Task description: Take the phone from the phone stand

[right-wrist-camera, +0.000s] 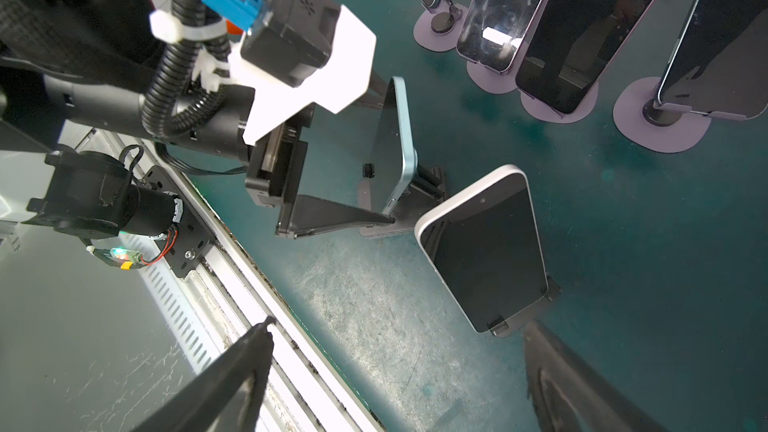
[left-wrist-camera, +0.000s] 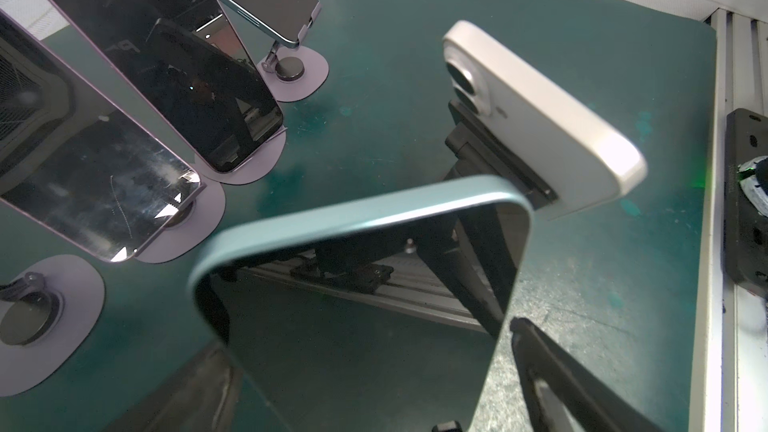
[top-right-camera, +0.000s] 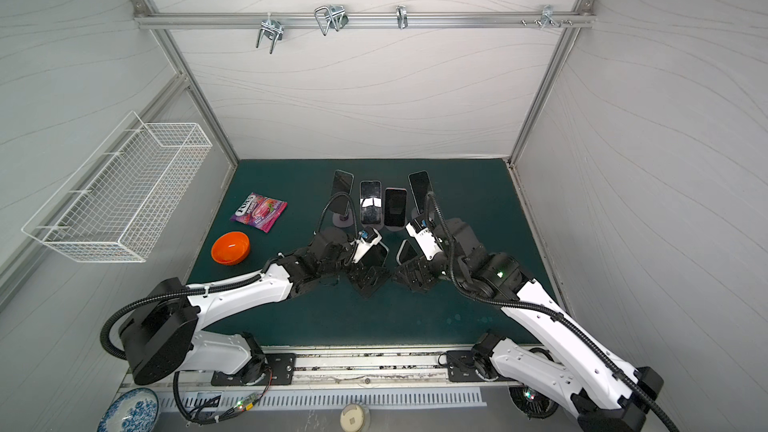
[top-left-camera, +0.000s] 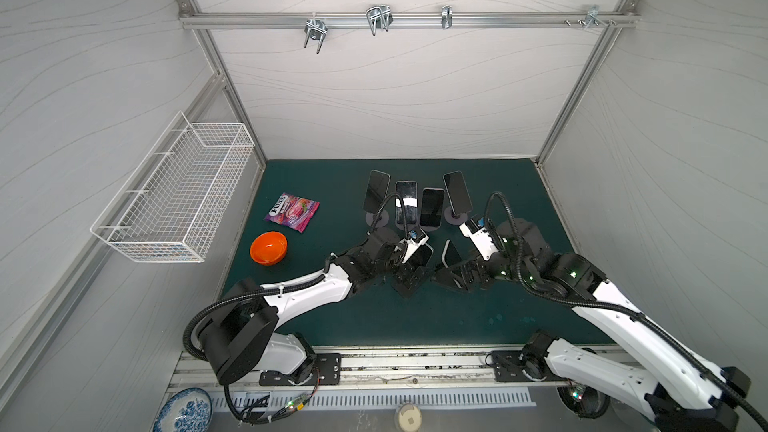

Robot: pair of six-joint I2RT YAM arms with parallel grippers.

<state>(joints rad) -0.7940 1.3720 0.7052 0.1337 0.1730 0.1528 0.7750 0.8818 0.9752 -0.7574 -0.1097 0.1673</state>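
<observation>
Two phones lean on black stands in the middle of the green mat. The teal-edged phone (left-wrist-camera: 374, 284) (top-left-camera: 424, 254) rests on its black stand (right-wrist-camera: 424, 201). My left gripper (left-wrist-camera: 365, 334) is open wide, one finger on each side of this phone's screen. Whether the fingers (left-wrist-camera: 557, 371) press on its edges I cannot tell. The white phone (right-wrist-camera: 486, 251) (top-left-camera: 451, 252) leans on its own black stand (right-wrist-camera: 550, 290). My right gripper (right-wrist-camera: 399, 324) is open just in front of it, with only bare mat between its fingers; one finger (right-wrist-camera: 552, 371) lies close to the stand's foot.
Several dark-screened phones on purple stands (top-left-camera: 415, 205) form a row behind. A candy bag (top-left-camera: 292, 211) and an orange bowl (top-left-camera: 268, 247) lie on the mat's left. A wire basket (top-left-camera: 174, 197) hangs on the left wall. The metal rail (top-left-camera: 374, 363) runs along the front edge.
</observation>
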